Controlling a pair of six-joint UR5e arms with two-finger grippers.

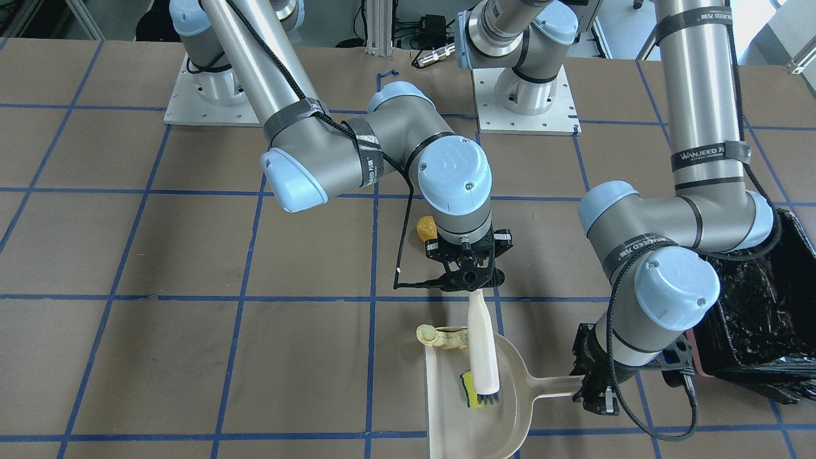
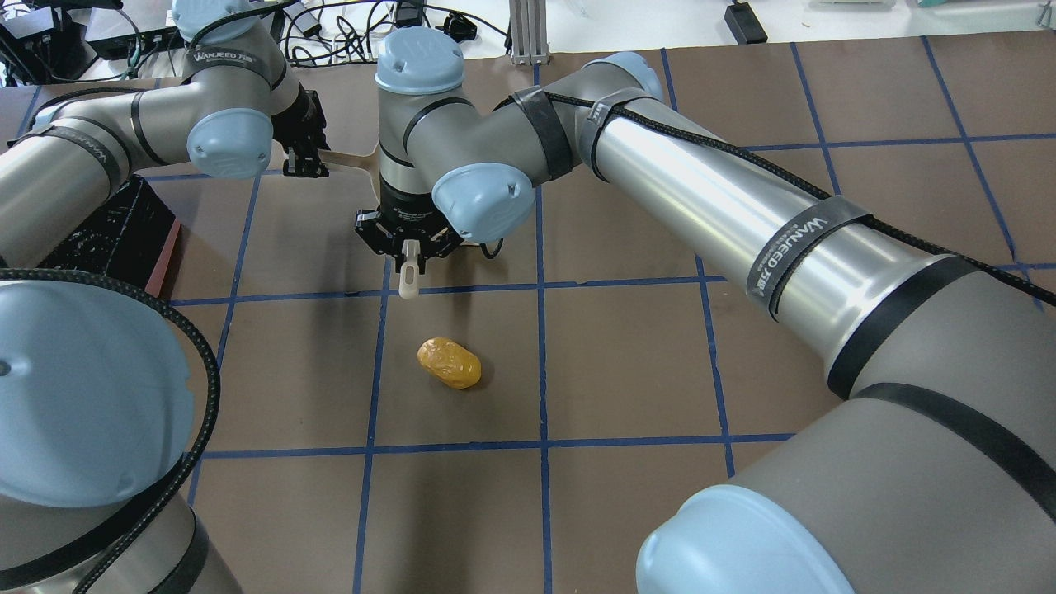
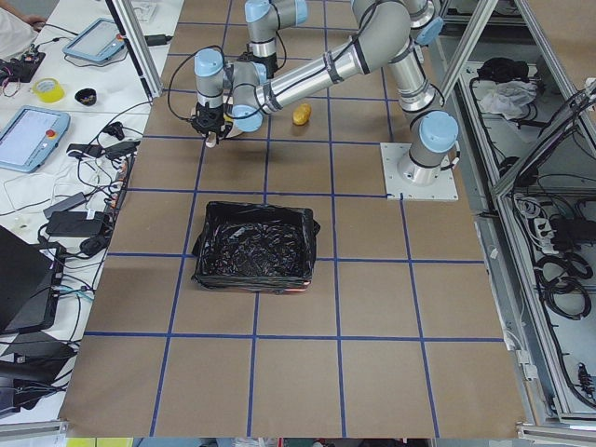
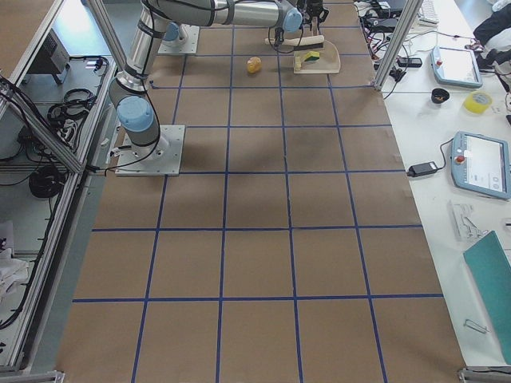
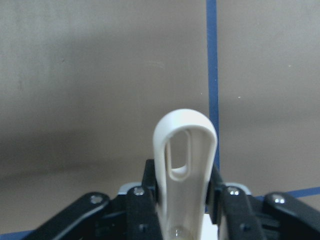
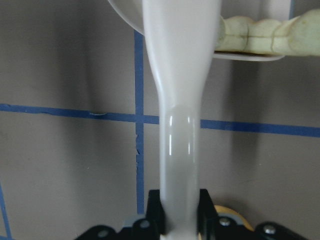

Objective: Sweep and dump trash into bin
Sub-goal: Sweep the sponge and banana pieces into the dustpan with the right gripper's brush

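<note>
Your front view cuts the dustpan (image 1: 446, 408) at its bottom edge, the bin (image 1: 765, 306) at its right edge. The right arm's wrist (image 1: 456, 191) half-hides the potato piece (image 1: 425, 227).

The dustpan (image 1: 475, 421) lies on the table (image 1: 191, 357) at its side far from the robot. The sponge (image 1: 468, 390) lies in the pan, below the head of the brush (image 1: 482, 347), which slants down from the right gripper (image 1: 472, 284). The crescent slice (image 1: 440, 336) rests on the pan's rim at its robot-side corner. The potato-like piece (image 1: 425, 227) lies apart, nearer the robot. The bin (image 1: 746, 357) stands to the pan's left, beyond the left gripper (image 1: 590, 386) at its handle.
</note>
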